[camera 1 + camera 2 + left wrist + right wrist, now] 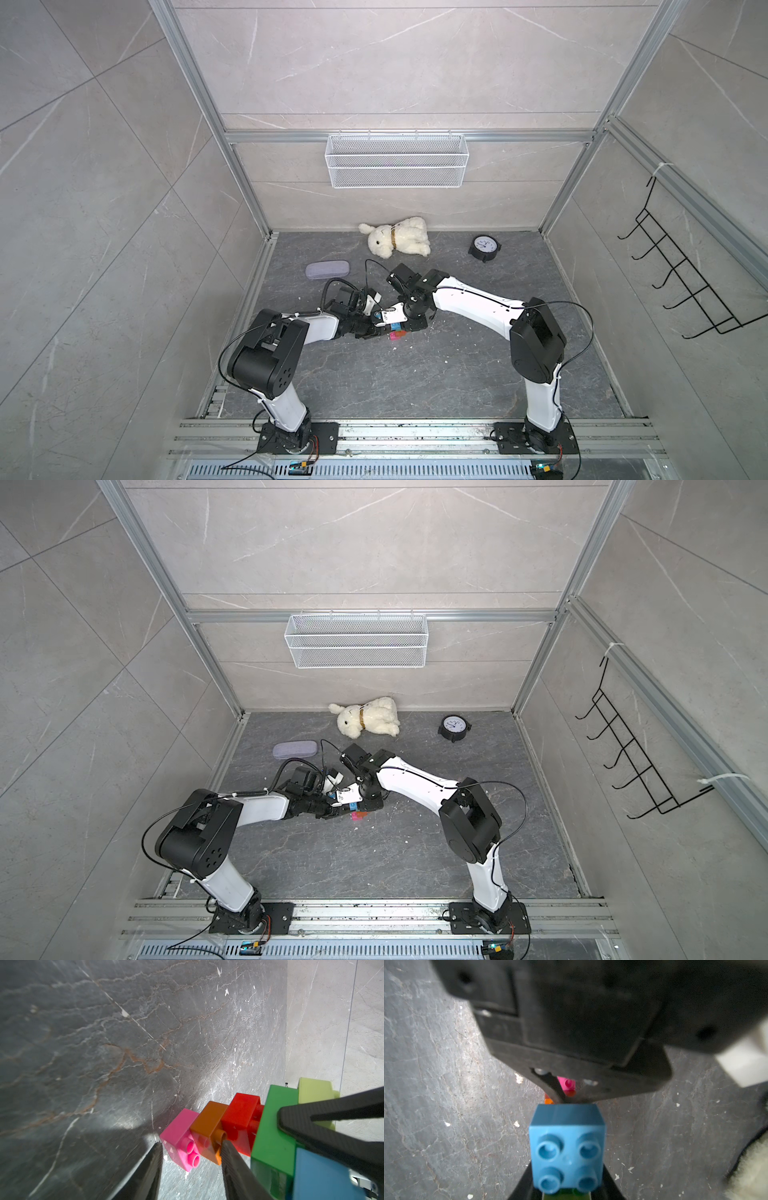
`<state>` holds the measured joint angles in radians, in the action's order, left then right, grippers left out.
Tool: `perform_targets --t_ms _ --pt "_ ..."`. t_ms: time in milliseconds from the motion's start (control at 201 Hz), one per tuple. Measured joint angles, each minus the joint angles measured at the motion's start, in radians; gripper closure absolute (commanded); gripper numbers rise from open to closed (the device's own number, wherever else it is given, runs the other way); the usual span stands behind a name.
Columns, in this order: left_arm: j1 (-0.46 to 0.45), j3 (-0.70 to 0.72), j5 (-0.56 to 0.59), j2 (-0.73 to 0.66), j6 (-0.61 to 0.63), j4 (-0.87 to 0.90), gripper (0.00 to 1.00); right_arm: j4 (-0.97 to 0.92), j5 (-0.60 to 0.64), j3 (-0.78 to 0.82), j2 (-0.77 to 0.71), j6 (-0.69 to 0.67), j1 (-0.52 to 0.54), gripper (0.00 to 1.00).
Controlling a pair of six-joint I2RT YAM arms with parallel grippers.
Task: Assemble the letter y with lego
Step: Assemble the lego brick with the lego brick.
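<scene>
Two arms meet over the middle of the dark table (457,374) in both top views. There the left gripper (385,331) and the right gripper (402,326) grasp the letter y (395,333) from either side. It is a small multicolour figure just below centre frame. A plush rabbit (397,239), a clock (484,246) and a grey case (327,271) lie well apart from it, towards the back wall.

Left wrist view: the figure fills the lower right. Its pink brick (178,1140), orange brick (207,1126) and red brick (241,1118) run in a row to the green bar (272,1126). The yellow-green brick (313,1091) and blue brick (324,1174) lie beyond the bar. The left gripper's fingers (152,1172) are clamped on the pink-orange end, and one finger of the right gripper presses on the green bar.

Right wrist view: the blue brick (566,1147) sits low centre, studs facing the camera. The right gripper's fingers (521,1188) flank it, clenched on that forked end.
</scene>
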<state>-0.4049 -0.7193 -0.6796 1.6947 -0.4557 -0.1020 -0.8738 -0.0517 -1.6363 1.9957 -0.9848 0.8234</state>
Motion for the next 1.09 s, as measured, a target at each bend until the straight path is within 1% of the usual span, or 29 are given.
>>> perform_targets --t_ms 1095 --pt "0.000 0.000 -0.002 0.000 0.000 0.000 0.52 -0.064 0.015 -0.068 0.052 -0.026 0.007 0.76"
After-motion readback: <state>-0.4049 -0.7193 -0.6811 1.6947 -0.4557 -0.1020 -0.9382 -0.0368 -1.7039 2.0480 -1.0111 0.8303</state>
